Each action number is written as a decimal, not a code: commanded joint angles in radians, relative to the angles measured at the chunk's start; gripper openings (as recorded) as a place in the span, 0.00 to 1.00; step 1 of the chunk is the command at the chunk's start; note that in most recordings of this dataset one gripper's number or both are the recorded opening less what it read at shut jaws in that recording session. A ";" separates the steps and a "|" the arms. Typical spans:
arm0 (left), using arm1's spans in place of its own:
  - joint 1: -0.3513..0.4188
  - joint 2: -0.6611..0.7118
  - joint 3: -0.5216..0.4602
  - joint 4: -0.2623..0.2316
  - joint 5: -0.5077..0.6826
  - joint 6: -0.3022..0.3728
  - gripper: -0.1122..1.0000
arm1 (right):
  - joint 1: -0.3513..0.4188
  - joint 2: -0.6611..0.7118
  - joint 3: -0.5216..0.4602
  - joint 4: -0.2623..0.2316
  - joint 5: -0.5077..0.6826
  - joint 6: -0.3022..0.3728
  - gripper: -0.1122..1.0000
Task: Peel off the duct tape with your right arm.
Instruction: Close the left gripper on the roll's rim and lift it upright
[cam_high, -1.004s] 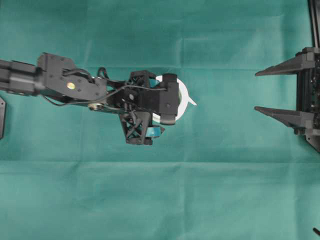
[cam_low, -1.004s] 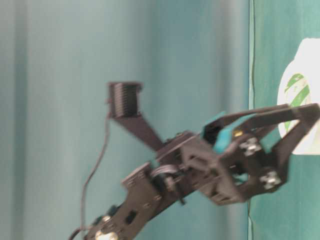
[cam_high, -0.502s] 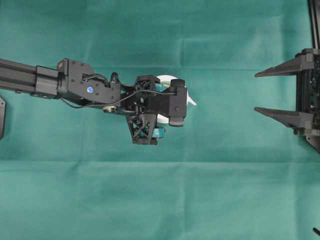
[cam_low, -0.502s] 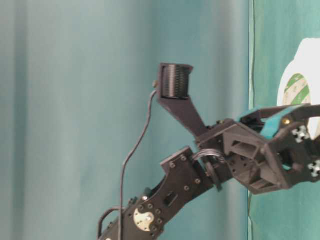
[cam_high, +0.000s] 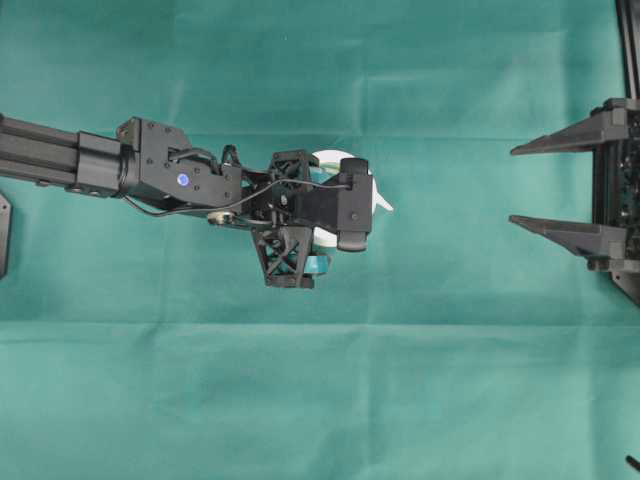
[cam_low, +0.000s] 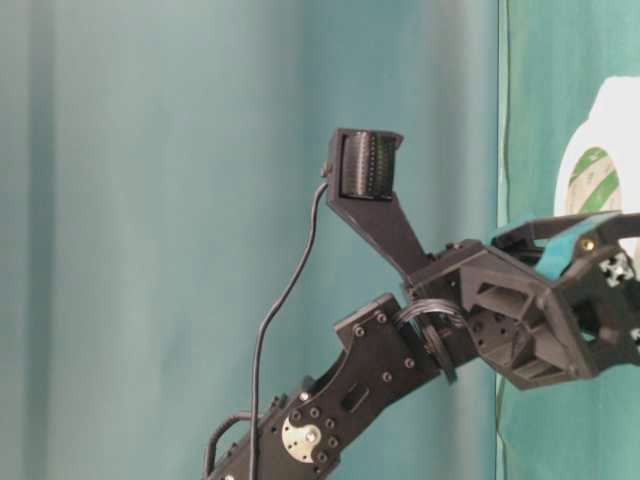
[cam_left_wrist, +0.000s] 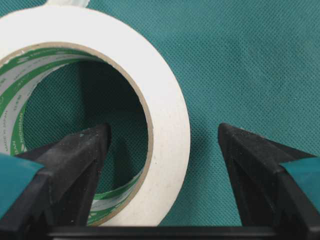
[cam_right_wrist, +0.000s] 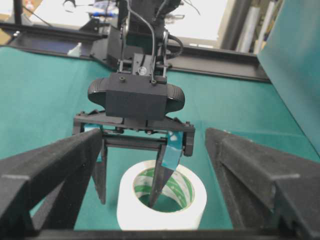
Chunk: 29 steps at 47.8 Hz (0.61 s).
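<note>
Left arm (cam_high: 150, 175): black, boxy links, silver screws, thin black cable looping along it, teal finger pads (cam_left_wrist: 12, 175). Right hand (cam_high: 565, 190): plain black, long tapered fingers.

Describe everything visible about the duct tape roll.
The duct tape is a wide white roll with a brownish cardboard core printed in green and white inside. It lies flat on the green cloth, hole facing up. A small white tab sticks out toward the right arm's side. The left pincer stands open astride its wall, one finger inside the hole, one outside; contact cannot be told.
</note>
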 joint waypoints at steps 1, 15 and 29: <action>0.005 -0.021 -0.014 0.002 -0.005 0.000 0.83 | -0.003 0.008 -0.011 0.000 -0.011 0.002 0.80; 0.003 -0.023 -0.026 0.005 0.063 0.012 0.36 | -0.002 0.008 -0.012 0.000 -0.011 0.002 0.80; -0.008 -0.032 -0.032 0.005 0.086 0.064 0.31 | -0.003 0.008 -0.014 0.000 -0.011 0.002 0.80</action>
